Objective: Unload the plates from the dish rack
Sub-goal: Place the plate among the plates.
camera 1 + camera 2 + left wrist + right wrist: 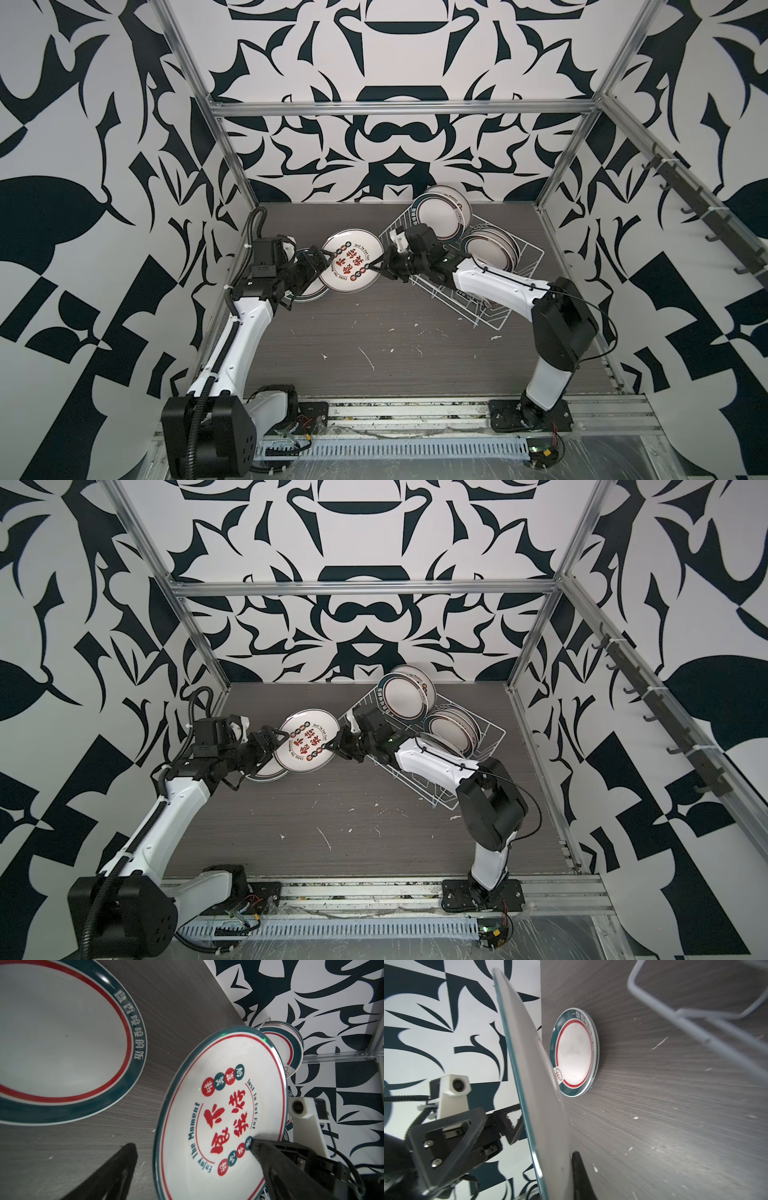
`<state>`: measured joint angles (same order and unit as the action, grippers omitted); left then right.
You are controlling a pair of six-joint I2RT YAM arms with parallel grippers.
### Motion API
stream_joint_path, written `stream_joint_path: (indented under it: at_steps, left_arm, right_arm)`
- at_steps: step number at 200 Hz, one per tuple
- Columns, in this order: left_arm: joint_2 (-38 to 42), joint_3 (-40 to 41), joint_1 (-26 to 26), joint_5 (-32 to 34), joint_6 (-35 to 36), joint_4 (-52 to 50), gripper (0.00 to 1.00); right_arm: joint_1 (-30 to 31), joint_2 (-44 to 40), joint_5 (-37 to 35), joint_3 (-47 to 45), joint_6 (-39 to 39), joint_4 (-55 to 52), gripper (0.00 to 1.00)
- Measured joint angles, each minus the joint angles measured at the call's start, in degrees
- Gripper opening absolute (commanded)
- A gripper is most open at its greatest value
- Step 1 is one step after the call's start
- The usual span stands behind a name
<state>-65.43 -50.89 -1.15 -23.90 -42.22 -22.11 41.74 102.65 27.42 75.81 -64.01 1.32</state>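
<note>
Tilted plate (353,262) above surface (374,332), one rim pinched in right hand (371,266); opposite rim between wide-spread jaws of left hand (321,261), ungripped.

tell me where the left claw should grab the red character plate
Probably take the plate by its green rim opposite the right claw, coming from the left arm's side. It hangs tilted above the table, so that thin edge is free for the open left claw: one finger on the printed face, one behind.
</note>
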Motion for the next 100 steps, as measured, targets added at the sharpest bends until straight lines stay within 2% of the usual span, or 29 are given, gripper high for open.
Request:
stream_joint_path:
  at_steps: [27,38,64,100]
  left_arm:
    - [-0.7,0.5,0.0,-1.0,-0.8,1.2,0.68]
    - [-1.0,0.6,0.0,-1.3,-0.6,1.4,0.63]
    - [-1.5,0.6,0.0,-1.7,-0.7,1.6,0.41]
    - [-1.9,0.7,0.6,-2.1,-1.6,1.7,0.19]
  right_arm:
    - [0.5,0.6,1.1,-0.1,-2.5,3.0,0.0]
    - [0.7,0.7,1.4,-0.1,-3.2,3.9,0.0]
    - [0.8,0.8,2.0,-0.1,-4.0,5.4,0.0]
    - [0.7,1.8,3.0,-0.1,-5.8,7.6,0.0]
